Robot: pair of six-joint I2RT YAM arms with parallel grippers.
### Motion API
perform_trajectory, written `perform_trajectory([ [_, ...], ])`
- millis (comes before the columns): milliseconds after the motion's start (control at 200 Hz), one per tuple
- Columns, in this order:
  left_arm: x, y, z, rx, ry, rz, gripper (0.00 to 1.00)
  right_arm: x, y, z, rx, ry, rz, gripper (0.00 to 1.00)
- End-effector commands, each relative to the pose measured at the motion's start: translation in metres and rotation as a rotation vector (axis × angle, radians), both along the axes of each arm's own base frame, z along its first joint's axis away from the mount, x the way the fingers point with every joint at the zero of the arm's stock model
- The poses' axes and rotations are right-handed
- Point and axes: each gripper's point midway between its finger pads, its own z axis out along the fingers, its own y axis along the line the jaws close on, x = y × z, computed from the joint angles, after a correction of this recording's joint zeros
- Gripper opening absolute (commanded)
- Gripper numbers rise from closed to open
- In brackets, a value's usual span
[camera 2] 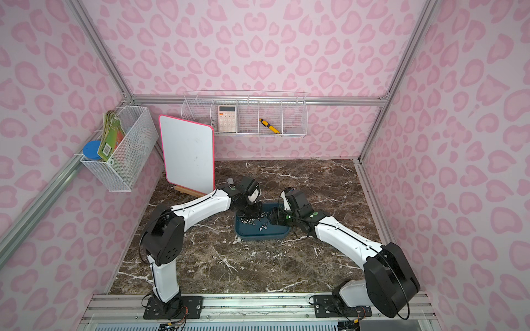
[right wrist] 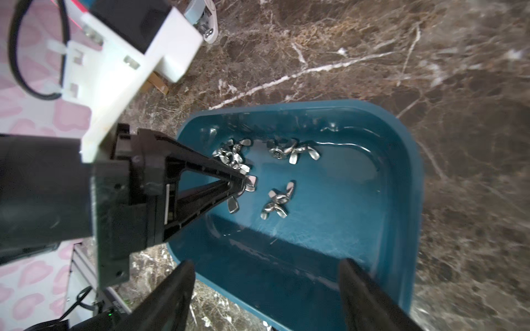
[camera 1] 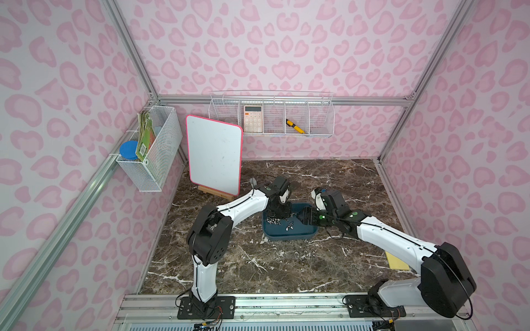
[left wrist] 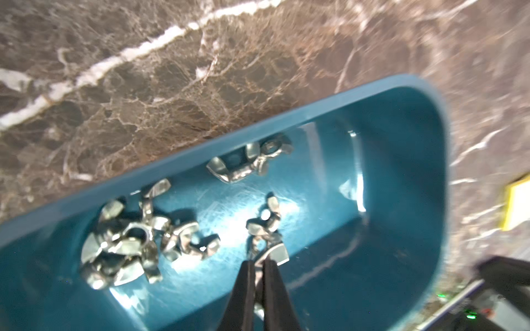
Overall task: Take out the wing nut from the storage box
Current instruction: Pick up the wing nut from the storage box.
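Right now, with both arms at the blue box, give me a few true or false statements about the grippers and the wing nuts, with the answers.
1. The left gripper is shut on a wing nut inside the storage box. True.
2. The right gripper grips a wing nut too. False: its jaws stand open and empty.
3. Only one wing nut lies in the box. False: a pile and several loose ones lie there.
4. A calculator stands in the wire basket on the back wall. True.
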Motion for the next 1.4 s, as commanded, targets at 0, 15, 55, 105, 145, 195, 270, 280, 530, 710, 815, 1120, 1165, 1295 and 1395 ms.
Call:
perform_trajectory([
  [0, 0.009, -0.016, 0.024, -0.141, -0.035, 0.076, 0.00, 0.009, 0.016, 0.020, 0.145, 0.000, 0.015, 0.65],
  [15, 0.010, -0.016, 0.026, -0.149, -0.040, 0.083, 0.00, 0.010, 0.017, 0.022, 0.157, 0.002, 0.014, 0.63],
  [55, 0.010, -0.016, 0.030, -0.163, -0.045, 0.095, 0.00, 0.014, 0.017, 0.023, 0.184, 0.011, 0.005, 0.57],
  [105, 0.010, -0.017, 0.035, -0.179, -0.055, 0.103, 0.00, 0.017, 0.018, 0.024, 0.219, 0.024, 0.001, 0.46],
  [145, 0.010, -0.019, 0.039, -0.188, -0.061, 0.100, 0.00, 0.020, 0.018, 0.025, 0.245, 0.034, -0.007, 0.38],
  [195, 0.009, -0.019, 0.042, -0.192, -0.065, 0.099, 0.00, 0.022, 0.019, 0.026, 0.272, 0.041, -0.012, 0.36],
  [270, 0.008, -0.021, 0.044, -0.194, -0.066, 0.094, 0.00, 0.025, 0.022, 0.026, 0.293, 0.051, -0.011, 0.35],
  [280, 0.007, -0.021, 0.043, -0.193, -0.064, 0.095, 0.00, 0.025, 0.023, 0.026, 0.294, 0.052, -0.010, 0.35],
  [530, 0.002, -0.027, 0.046, -0.198, -0.067, 0.081, 0.00, 0.027, 0.026, 0.012, 0.289, 0.100, -0.015, 0.27],
  [710, 0.000, -0.028, 0.048, -0.191, -0.073, 0.072, 0.00, 0.030, 0.024, 0.005, 0.280, 0.119, -0.042, 0.24],
  [815, -0.001, -0.030, 0.050, -0.196, -0.075, 0.068, 0.00, 0.033, 0.020, 0.002, 0.276, 0.130, -0.058, 0.23],
  [1120, -0.004, -0.034, 0.053, -0.202, -0.078, 0.050, 0.00, 0.038, 0.019, 0.002, 0.289, 0.128, -0.064, 0.20],
  [1165, -0.005, -0.036, 0.054, -0.205, -0.079, 0.045, 0.00, 0.038, 0.018, 0.002, 0.291, 0.128, -0.065, 0.20],
  [1295, -0.005, -0.037, 0.054, -0.204, -0.077, 0.042, 0.00, 0.038, 0.020, 0.003, 0.307, 0.129, -0.058, 0.16],
  [1395, -0.005, -0.037, 0.054, -0.201, -0.075, 0.043, 0.00, 0.037, 0.022, 0.003, 0.320, 0.136, -0.054, 0.15],
])
